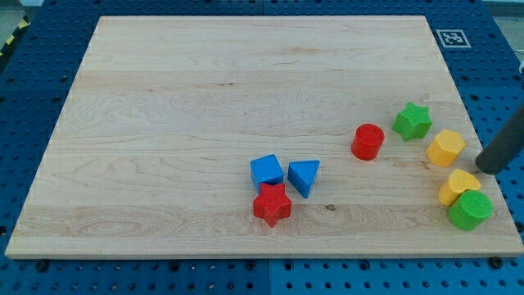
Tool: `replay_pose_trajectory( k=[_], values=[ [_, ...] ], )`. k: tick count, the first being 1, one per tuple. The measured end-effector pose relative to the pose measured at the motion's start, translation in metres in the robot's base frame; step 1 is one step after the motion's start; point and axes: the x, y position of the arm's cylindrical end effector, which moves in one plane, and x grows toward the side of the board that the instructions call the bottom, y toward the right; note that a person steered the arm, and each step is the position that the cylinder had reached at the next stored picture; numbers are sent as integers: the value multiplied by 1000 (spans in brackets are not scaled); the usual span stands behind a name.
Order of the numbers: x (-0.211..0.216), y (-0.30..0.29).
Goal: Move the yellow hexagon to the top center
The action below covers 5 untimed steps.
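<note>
The yellow hexagon [445,147] lies near the board's right edge, below and right of the green star [412,121]. My tip [485,169] is the lower end of a dark rod that comes in from the view's right. It stands just right of and slightly below the yellow hexagon, a small gap apart. A second yellow block [458,185], rounded in shape, lies below the hexagon and touches the green cylinder [471,210].
A red cylinder [368,141] sits left of the green star. A blue cube [267,171], a blue triangle [304,176] and a red star [272,205] cluster at the bottom centre. The wooden board [205,98] has a marker tag [452,38] at its top right corner.
</note>
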Motion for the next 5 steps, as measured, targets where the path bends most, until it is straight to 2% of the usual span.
replay_pose_trajectory(
  k=[1, 3, 5],
  values=[
    [-4, -33],
    [-34, -44],
    [-62, -104]
  ],
)
